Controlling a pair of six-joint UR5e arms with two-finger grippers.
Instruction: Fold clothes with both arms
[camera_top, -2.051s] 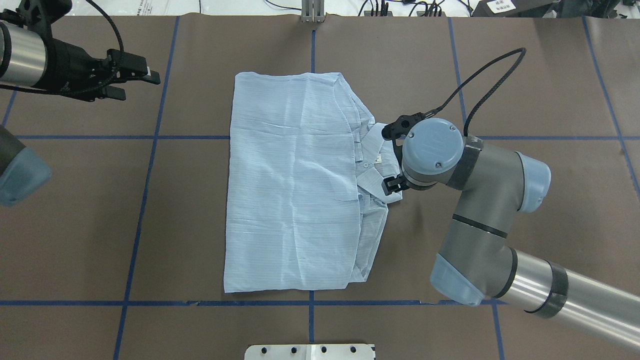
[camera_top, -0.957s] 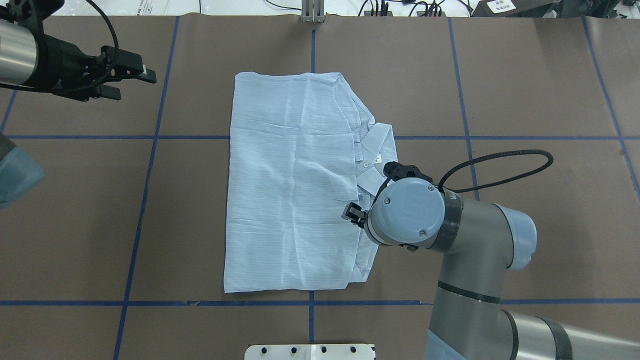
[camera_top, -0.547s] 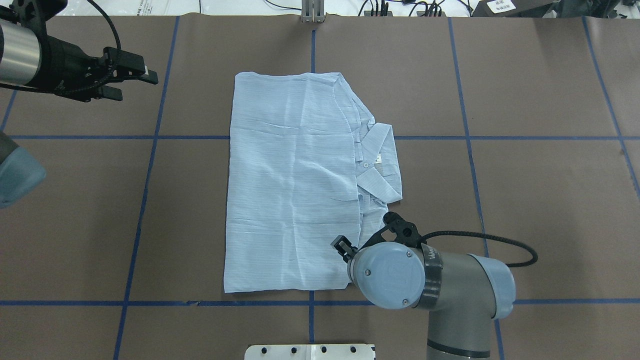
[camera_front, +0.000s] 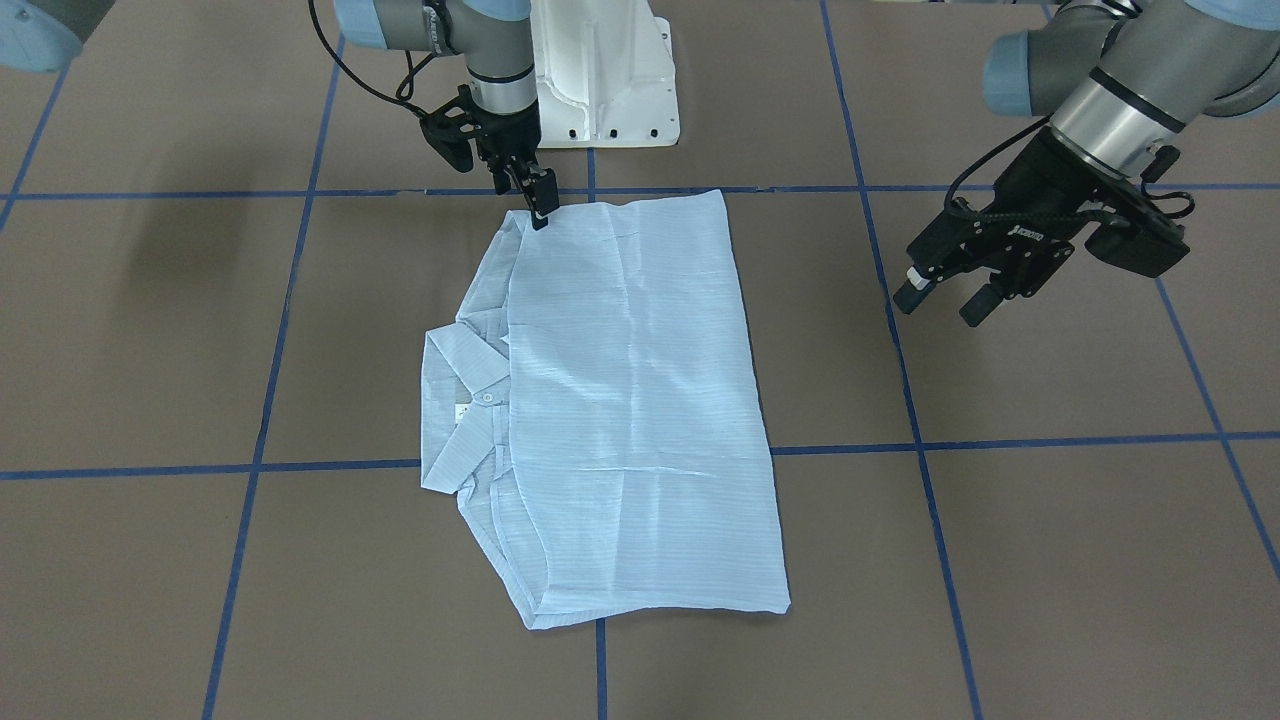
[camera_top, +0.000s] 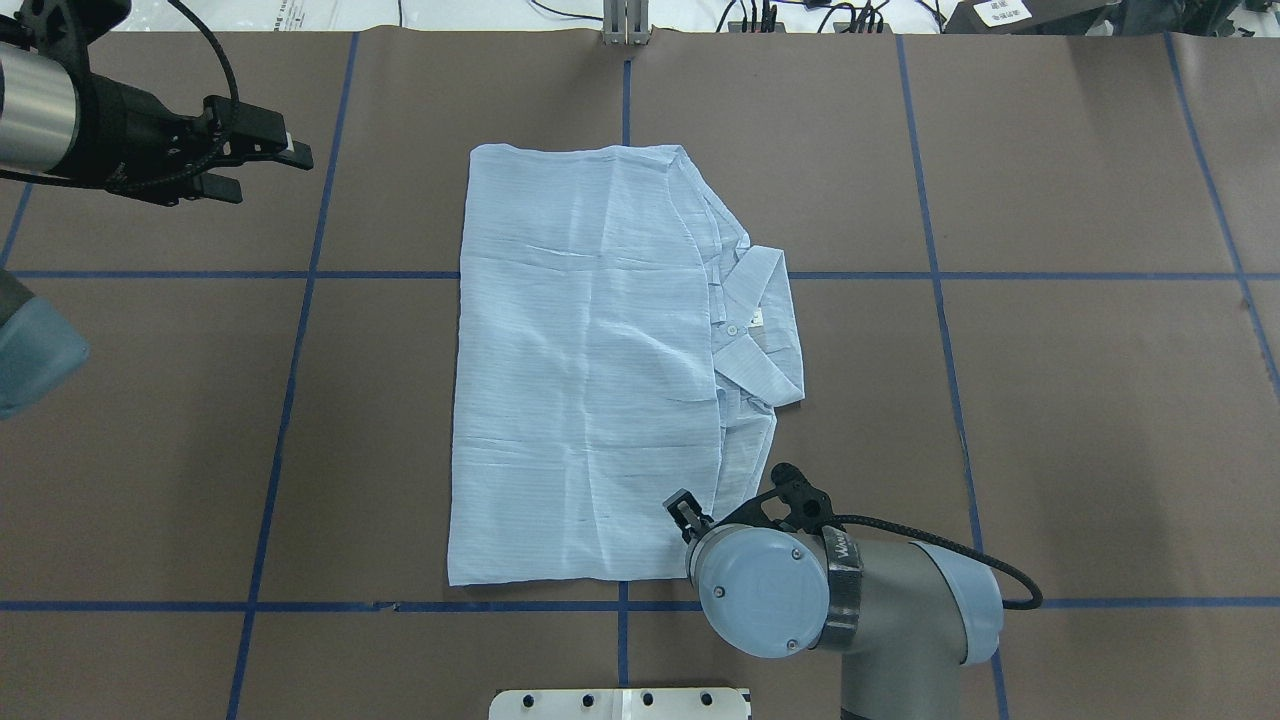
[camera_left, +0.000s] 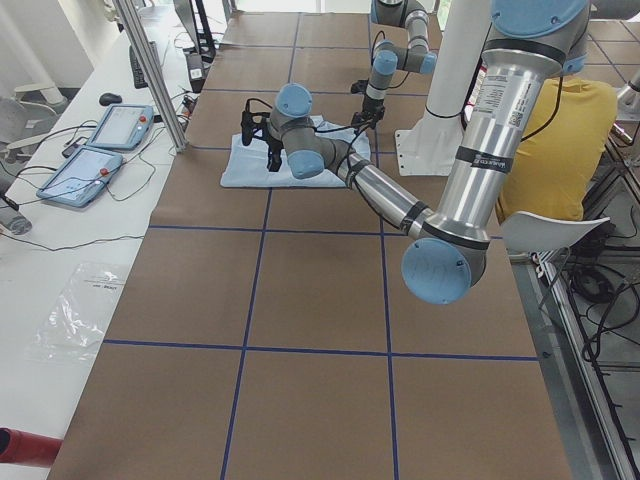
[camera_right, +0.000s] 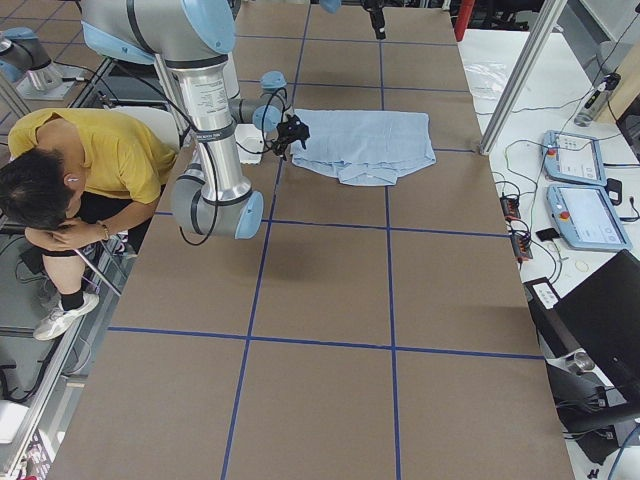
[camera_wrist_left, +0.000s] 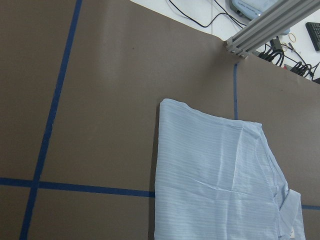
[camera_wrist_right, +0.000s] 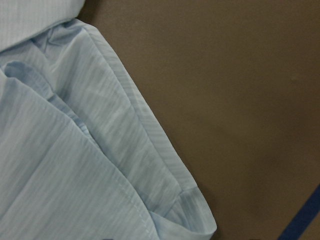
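The light-blue shirt (camera_top: 590, 370) lies folded flat in a tall rectangle at the table's middle, with its collar (camera_top: 755, 320) and small white label on its right side. It also shows in the front view (camera_front: 630, 400). My right gripper (camera_front: 520, 195) points down at the shirt's near right corner, its jaws wide apart, with one fingertip (camera_top: 685, 505) on the cloth edge. The right wrist view shows that layered corner hem (camera_wrist_right: 125, 150) and no fingers. My left gripper (camera_top: 260, 168) is open and empty. It hovers over the bare table, left of the shirt's far left corner (camera_wrist_left: 167, 102).
The table is covered with brown paper (camera_top: 1050, 400) crossed by blue tape lines. The white pedestal base (camera_front: 600, 80) stands at the near edge. An aluminium post (camera_top: 625, 20) stands at the far edge. A person in a yellow top (camera_right: 80, 160) sits beside the robot.
My right arm has moved from the collar along the shirt's right side to its near right corner. The left gripper has barely moved. The shirt lies as before.
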